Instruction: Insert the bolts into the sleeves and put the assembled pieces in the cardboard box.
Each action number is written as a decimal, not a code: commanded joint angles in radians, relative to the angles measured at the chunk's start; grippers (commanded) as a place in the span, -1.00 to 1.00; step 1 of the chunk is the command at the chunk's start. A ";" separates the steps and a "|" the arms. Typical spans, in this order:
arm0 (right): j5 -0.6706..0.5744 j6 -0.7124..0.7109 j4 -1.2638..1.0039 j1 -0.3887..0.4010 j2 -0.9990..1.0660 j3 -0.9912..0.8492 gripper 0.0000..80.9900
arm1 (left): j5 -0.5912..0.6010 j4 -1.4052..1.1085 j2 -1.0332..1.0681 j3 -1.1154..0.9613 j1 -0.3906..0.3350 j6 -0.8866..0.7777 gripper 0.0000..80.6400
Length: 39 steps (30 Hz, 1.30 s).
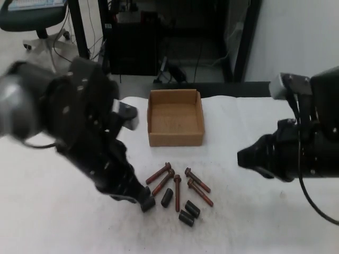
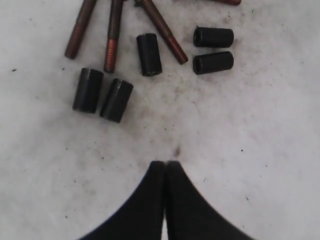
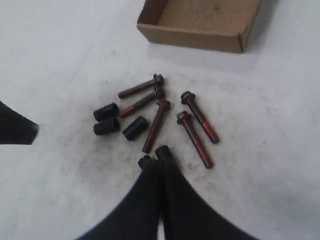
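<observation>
**What You Can't Quite See**

In the left wrist view, three bolts (image 2: 114, 35) run off the picture's edge, so their heads are cut away. A fourth bolt (image 2: 227, 1) is just a red sliver at that same edge.

In the right wrist view, the right gripper (image 3: 160, 162) stands in front of two sleeves (image 3: 166, 150). Only their ends peek out. The cardboard box (image 3: 190, 37) is cut off too, and its far wall is out of the picture. The left gripper (image 3: 31, 129) pokes in as a dark tip, the rest cut away.

In the high view, the left arm (image 1: 58, 111) is a big blur. Its tip is dark like the sleeves, so I can't tell them apart there. The right arm (image 1: 302, 148) runs off the edge.
</observation>
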 commanded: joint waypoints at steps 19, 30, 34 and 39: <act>-0.098 0.036 -0.093 -0.003 -0.070 -0.014 -0.57 | -0.124 -0.125 0.227 -0.240 -0.033 0.208 -0.11; -0.101 -0.010 -0.071 -0.062 -0.070 -0.014 -0.57 | -0.244 -0.017 0.440 -0.398 -0.054 0.205 -0.11; -0.125 -0.015 -0.003 -0.130 -0.075 -0.014 -0.57 | -0.244 -0.044 0.467 -0.399 -0.055 0.205 -0.11; -0.147 -0.031 0.038 -0.199 -0.080 -0.014 -0.57 | -0.244 -0.085 0.486 -0.399 -0.057 0.205 -0.11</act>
